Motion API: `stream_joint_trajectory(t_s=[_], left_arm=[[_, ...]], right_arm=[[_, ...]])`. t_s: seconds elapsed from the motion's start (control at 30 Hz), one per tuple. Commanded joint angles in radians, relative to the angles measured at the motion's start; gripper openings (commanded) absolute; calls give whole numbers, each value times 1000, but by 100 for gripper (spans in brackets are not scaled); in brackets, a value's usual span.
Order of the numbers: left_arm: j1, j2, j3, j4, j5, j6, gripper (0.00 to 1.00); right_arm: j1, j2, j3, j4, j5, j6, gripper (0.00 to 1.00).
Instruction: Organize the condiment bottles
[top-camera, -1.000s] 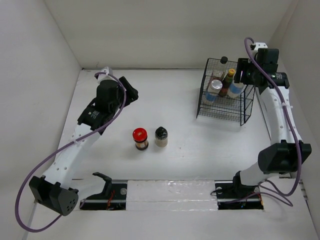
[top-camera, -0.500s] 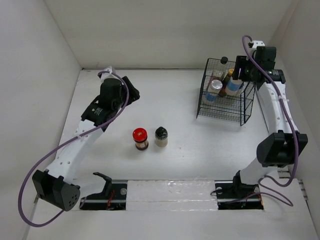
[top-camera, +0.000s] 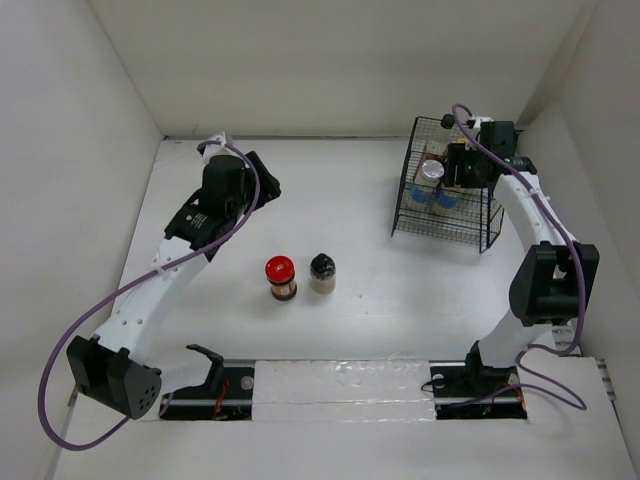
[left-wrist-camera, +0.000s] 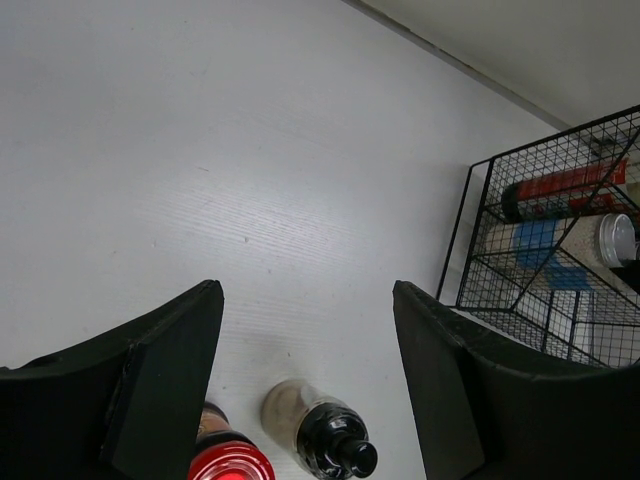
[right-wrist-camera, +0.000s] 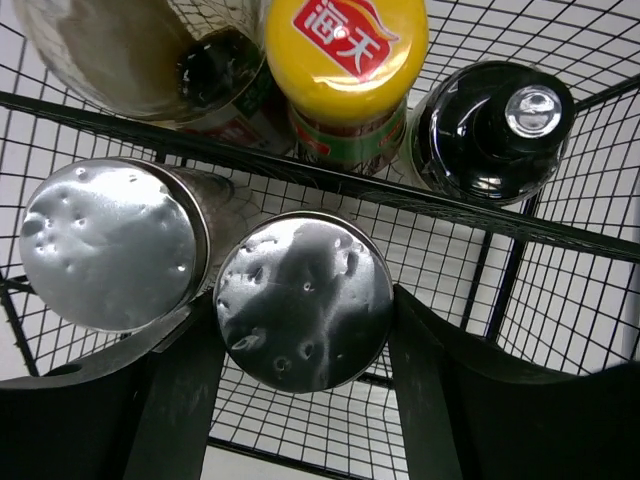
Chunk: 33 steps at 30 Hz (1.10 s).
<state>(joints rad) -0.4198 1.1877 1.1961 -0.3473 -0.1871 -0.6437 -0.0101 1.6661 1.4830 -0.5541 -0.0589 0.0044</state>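
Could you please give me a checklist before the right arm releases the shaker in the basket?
1. Right gripper holding the silver-topped blue-banded shaker, gripped on both sides: ok.
2. Shaker inside the black wire basket: ok.
3. Shaker's base on the basket floor: cannot tell.
4. Gap to the second silver-topped shaker: very close, cannot tell.
5. Left gripper open, empty: ok.
6. Red-lidded jar and black-capped jar in basket: not ok, both on the table.

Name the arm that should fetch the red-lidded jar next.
Left: the left hand is open and empty, with the red-lidded jar on its side; the right hand grips a silver-topped shaker inside the basket.
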Motion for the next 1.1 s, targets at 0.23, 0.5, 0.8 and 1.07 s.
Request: stream_joint_trajectory(t_s=[0.23, 0.5, 0.8, 1.07], left_arm=[[-5, -19, 37, 8, -9, 13, 65], [-5, -28, 46, 8, -18, 13, 65], [-5, -37, 85, -19, -37, 32, 63], [-5, -69, 85, -39, -60, 32, 63]], right_arm=[[25, -26, 48, 71, 74, 25, 88], [51, -179, 90, 3, 105, 25, 91], [479, -399, -223, 59, -182, -52, 46], [794, -296, -262, 149, -193, -52, 74]])
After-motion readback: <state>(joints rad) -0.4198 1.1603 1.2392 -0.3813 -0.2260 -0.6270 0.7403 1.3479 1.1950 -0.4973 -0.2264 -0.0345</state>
